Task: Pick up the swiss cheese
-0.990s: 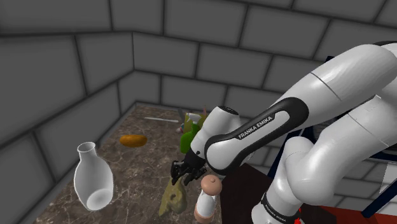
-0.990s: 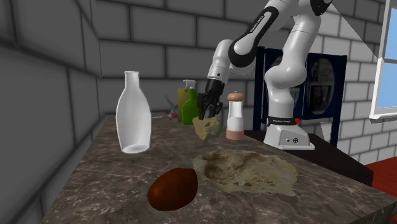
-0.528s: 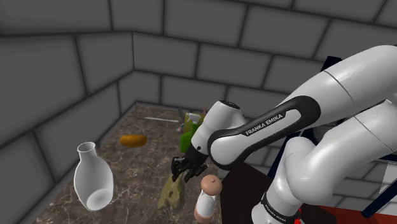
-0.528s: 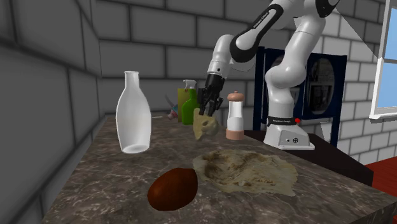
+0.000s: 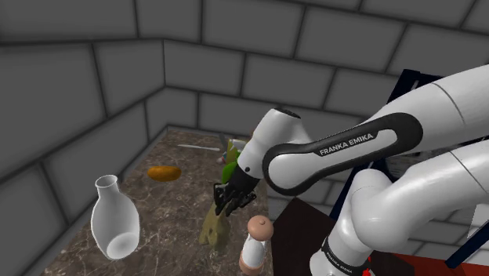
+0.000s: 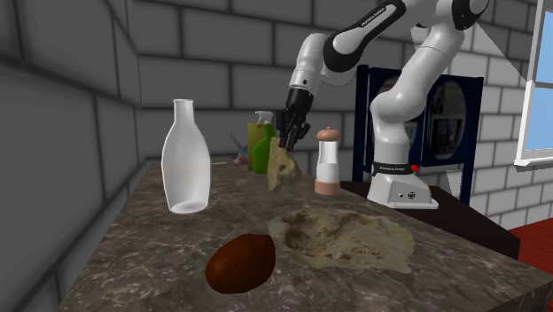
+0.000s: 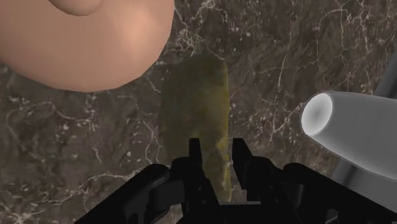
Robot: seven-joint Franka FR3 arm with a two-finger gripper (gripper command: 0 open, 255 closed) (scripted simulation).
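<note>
The swiss cheese [image 5: 214, 229] [image 6: 282, 167] [image 7: 194, 112] is a yellowish wedge hanging above the marble counter [image 6: 159, 248]. My black gripper [image 5: 224, 201] [image 6: 289, 135] [image 7: 215, 155] is shut on its upper end, and the wedge dangles below the fingers. In the wrist view the two fingers clasp the cheese close together, with the counter well beneath it. The white arm reaches over from the stand [image 6: 403, 191].
A white vase [image 5: 114, 219] [image 6: 186, 158] [image 7: 356, 132] stands on the counter. A pepper mill with a tan knob [image 5: 255, 245] [image 6: 327, 161] [image 7: 89, 35] stands close beside the cheese. A green spray bottle [image 6: 261, 142], a brown loaf [image 6: 240, 261] [image 5: 164, 172] and a pale flatbread [image 6: 344, 237] share the counter.
The gripper has risen with the cheese in it, lifting the wedge off the counter. The arm's elbow has moved back and down.
</note>
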